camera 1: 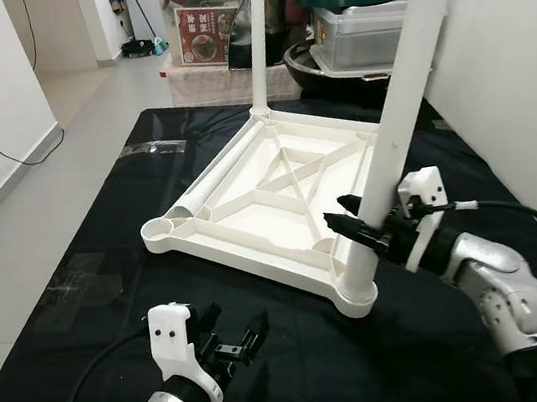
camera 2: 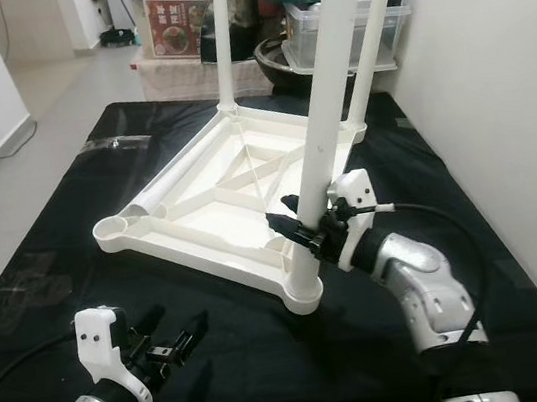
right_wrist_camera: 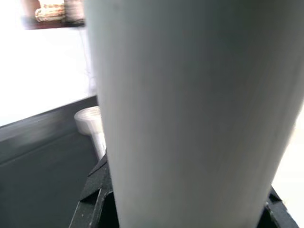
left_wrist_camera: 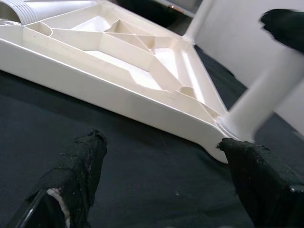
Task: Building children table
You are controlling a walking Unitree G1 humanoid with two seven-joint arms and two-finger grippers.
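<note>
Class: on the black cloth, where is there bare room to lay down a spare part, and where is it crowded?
Bare black cloth lies on the robot's left of the upturned tabletop, and a strip between its near edge and the open left gripper. Crowded: the near corner, where the right gripper clamps a leg.

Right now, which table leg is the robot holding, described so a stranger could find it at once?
On the black cloth lies the white tabletop, upside down. At its near corner stands a white leg, leaning and gripped low down by the right hand. Unlike the upright legs at the far corners, it tilts and is the nearest one.
</note>
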